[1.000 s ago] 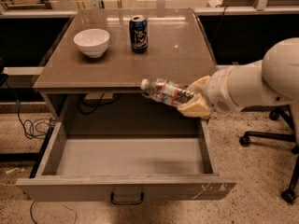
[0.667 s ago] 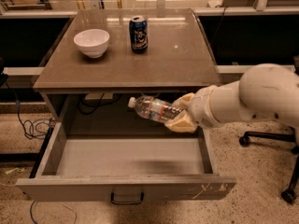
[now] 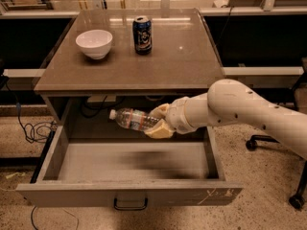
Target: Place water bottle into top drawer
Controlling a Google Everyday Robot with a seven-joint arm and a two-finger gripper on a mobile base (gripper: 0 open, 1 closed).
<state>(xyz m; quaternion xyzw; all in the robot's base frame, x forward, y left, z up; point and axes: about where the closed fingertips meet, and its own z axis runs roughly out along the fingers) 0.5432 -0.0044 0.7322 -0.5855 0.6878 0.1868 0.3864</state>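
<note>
Water bottle [image 3: 130, 119]: being held in the air, lying nearly on its side, with its white cap pointing left and slightly up and its red label band showing near the middle; it is hanging just below the near edge of the table top, over the far part of the open drawer, and is not touching the drawer floor.
Gripper [image 3: 154, 122]: reaching in from the right, sitting under the near edge of the table top and above the far right part of the drawer.
Fingers [image 3: 158, 131]: tan pads closing on the bottle's base end, one pressing from above and one from below, gripping the bottle.
Arm [image 3: 240, 107]: white and thick, coming in from the right edge and crossing above the drawer's right wall.
Top drawer [image 3: 72, 194]: standing pulled out toward the near side, with a soft shadow falling on its grey floor beneath the bottle and gripper.
Handle [image 3: 130, 206]: dark loop hanging at the middle of the drawer's front panel.
Scratch marks [image 3: 218, 193]: white, showing at the right end of the front panel.
Table top [image 3: 187, 56]: brown, spreading above the drawer opening.
Bowl [image 3: 94, 43]: white, sitting on the far left part of the table top.
Can [image 3: 142, 35]: dark blue, standing upright to the right of the bowl, apart from it.
Cables [image 3: 29, 128]: trailing on the floor to the left of the drawer.
Chair base [image 3: 256, 143]: dark casters resting on the floor at the right, partly hidden behind the arm.
</note>
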